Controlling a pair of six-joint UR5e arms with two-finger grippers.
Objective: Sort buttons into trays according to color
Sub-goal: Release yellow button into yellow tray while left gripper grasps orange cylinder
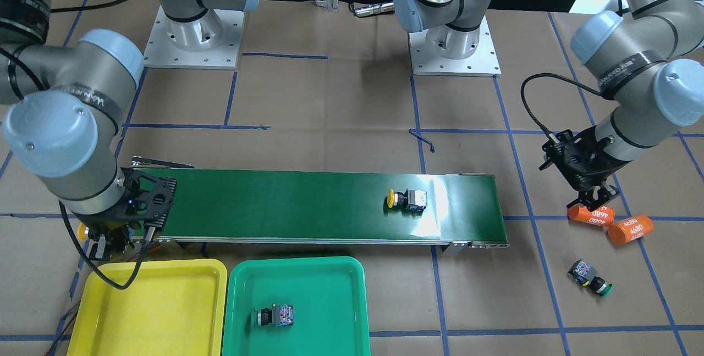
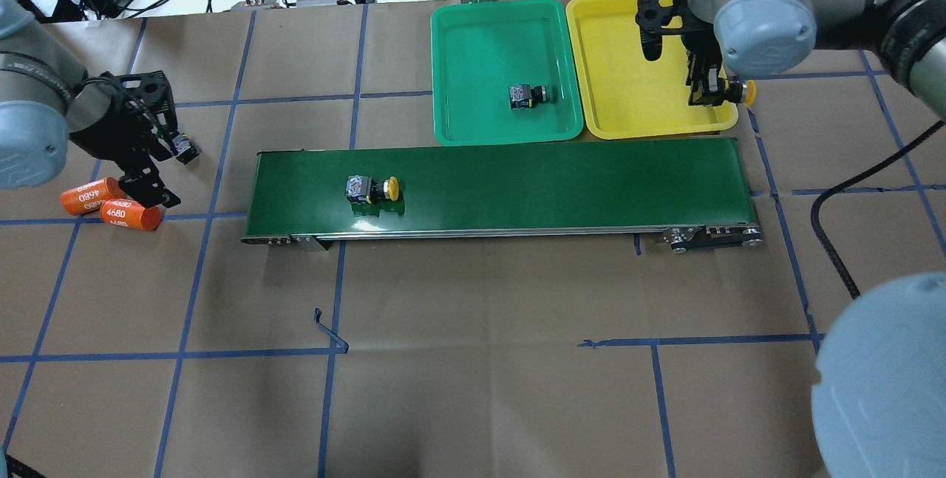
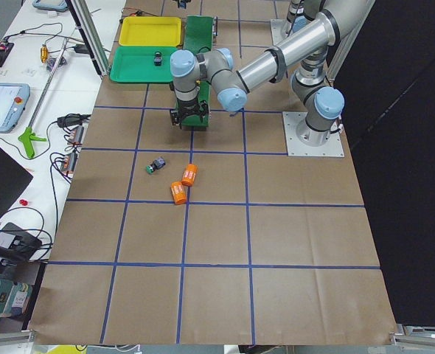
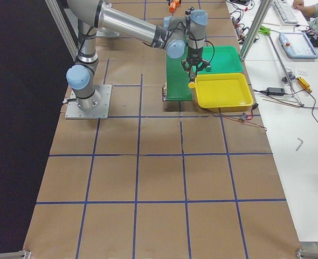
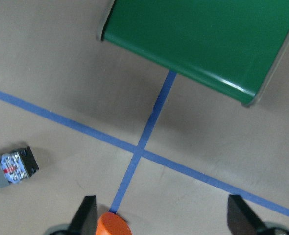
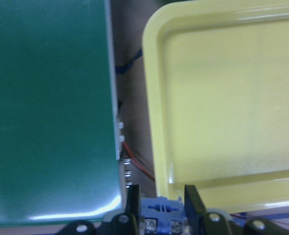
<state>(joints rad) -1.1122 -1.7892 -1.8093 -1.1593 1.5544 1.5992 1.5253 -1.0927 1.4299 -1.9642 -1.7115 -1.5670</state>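
While the left gripper [image 5: 160,219] is hanging low over the table with its fingers [image 5: 88,215] spread apart and nothing between them, two orange 4680 cylinders [image 2: 127,213] are lying just beside it, at about eight o'clock from it in the overhead view. One green button [image 1: 589,277] is lying on its side on the brown paper, apart from the cylinders, at about one o'clock from that gripper in the same view. Further right, a yellow button [image 2: 371,188] is resting on the dark-green conveyor belt [image 2: 562,182] near its nine o'clock end, cap pointing to three o'clock. Off the belt's twelve o'clock edge, the green tray [image 2: 480,42] is holding another green button [image 2: 526,96] on its side, a little toward five o'clock of the tray's middle. The yellow tray [image 2: 621,49] is sitting just beside the green one at three o'clock. The right gripper [image 6: 161,208] is clamping a second yellow button [image 2: 745,91] by its blue-grey block, cap pointing to three o'clock, at the yellow tray's four o'clock corner. Whether that button is hanging over the tray's floor or over its rim cannot be told.
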